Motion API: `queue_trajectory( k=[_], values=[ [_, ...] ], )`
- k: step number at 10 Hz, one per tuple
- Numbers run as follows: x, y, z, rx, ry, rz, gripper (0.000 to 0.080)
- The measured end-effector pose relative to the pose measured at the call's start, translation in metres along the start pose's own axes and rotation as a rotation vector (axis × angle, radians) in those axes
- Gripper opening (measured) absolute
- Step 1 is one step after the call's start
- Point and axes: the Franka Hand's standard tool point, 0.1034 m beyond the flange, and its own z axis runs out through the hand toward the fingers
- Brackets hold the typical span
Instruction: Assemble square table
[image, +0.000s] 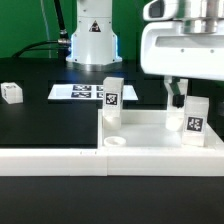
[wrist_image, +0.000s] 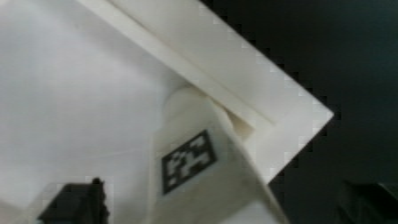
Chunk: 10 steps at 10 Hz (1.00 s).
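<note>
Your gripper (image: 178, 97) hangs, fingers (wrist_image: 75, 203) spread, holding nothing — by the top of the upright leg (image: 193, 119) on the slab's (image: 150, 130) near corner at the exterior view's right, a second leg (image: 110, 95) standing further left.

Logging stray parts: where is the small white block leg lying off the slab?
The small white block leg sits on the black table at the exterior view's far left, left of the marker board, apart from the large white square slab.
</note>
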Motion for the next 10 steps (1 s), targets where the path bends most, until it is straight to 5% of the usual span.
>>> queue_trajectory(
  k=[1, 2, 4, 6, 8, 10],
  values=[
    [0.002, 0.002, 0.004, 0.037, 0.021, -0.078, 0.0649],
    [-0.002, -0.001, 0.008, 0.043, 0.014, -0.106, 0.0649],
    [-0.004, -0.015, 0.008, 0.029, -0.006, -0.178, 0.0649],
    [-0.003, -0.013, 0.009, 0.03, -0.003, -0.156, 0.0605],
    [-0.002, -0.003, 0.012, 0.003, -0.016, -0.011, 0.0319],
    [-0.002, 0.0, 0.013, -0.006, -0.02, 0.095, 0.0296]
  ],
)
